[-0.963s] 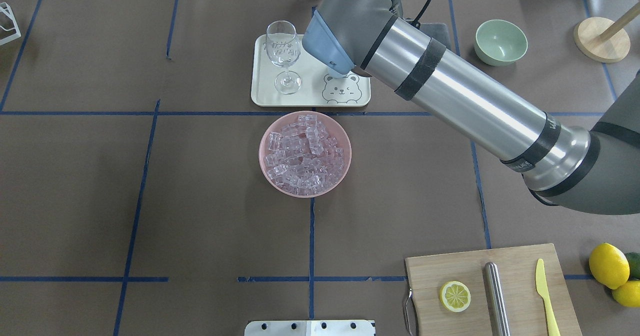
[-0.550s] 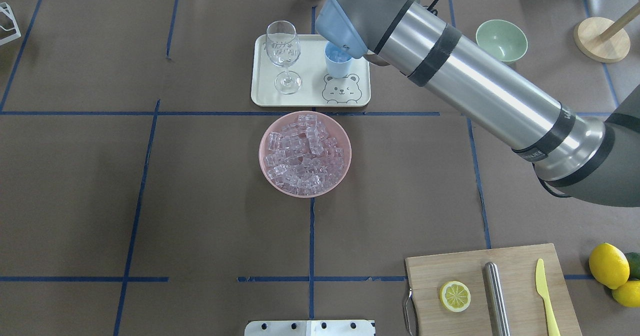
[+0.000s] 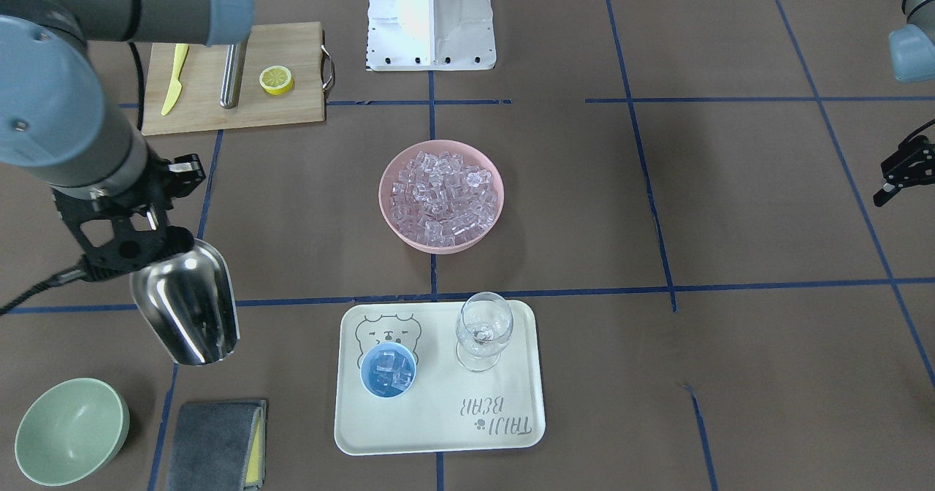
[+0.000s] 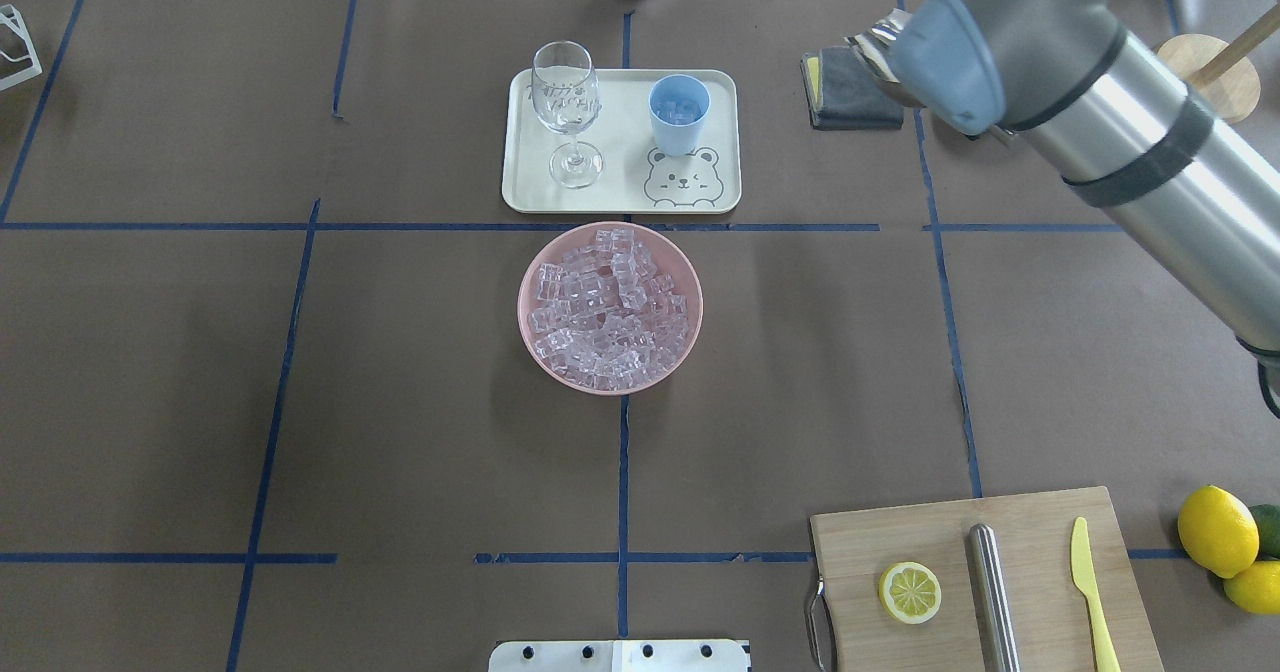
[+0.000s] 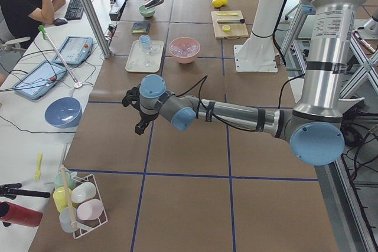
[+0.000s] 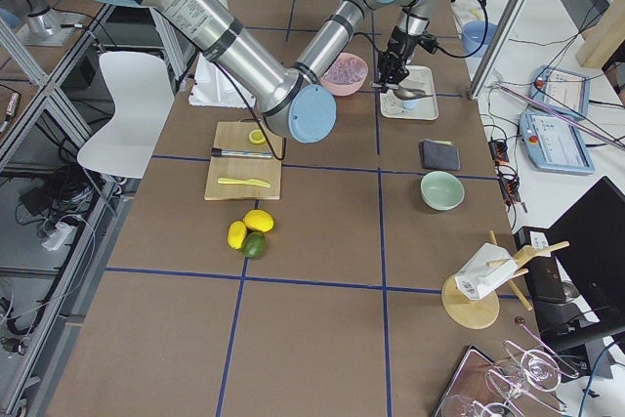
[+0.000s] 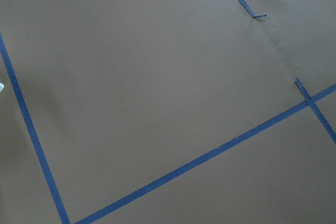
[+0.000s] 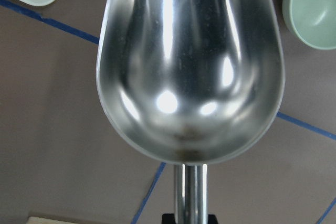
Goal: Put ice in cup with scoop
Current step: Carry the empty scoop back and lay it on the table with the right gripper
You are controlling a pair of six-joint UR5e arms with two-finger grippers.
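Note:
My right gripper (image 3: 144, 234) is shut on the rod handle of the steel scoop (image 3: 186, 305), which hangs above the table between the tray and the green bowl. In the right wrist view the scoop's trough (image 8: 189, 66) is empty. The light-blue cup (image 3: 388, 370) stands on the cream tray (image 3: 438, 432) with a few cubes inside; it also shows in the overhead view (image 4: 679, 112). The rest of the ice (image 3: 443, 188) fills a pink bowl (image 4: 530, 292) at the table's middle. My left gripper (image 3: 900, 175) hovers open and empty far off to the side.
A wine glass (image 3: 482, 330) stands beside the cup on the tray. A pale-green bowl (image 3: 71, 430) and a grey cloth (image 3: 215, 445) lie near the scoop. A cutting board (image 4: 1040, 522) carries a lemon half, a steel cylinder and a yellow knife; lemons (image 4: 1217, 530) lie beside it.
My right arm has swung away from over the cup toward the green bowl, carrying the scoop. The cup, partly hidden before, now shows with ice cubes in it.

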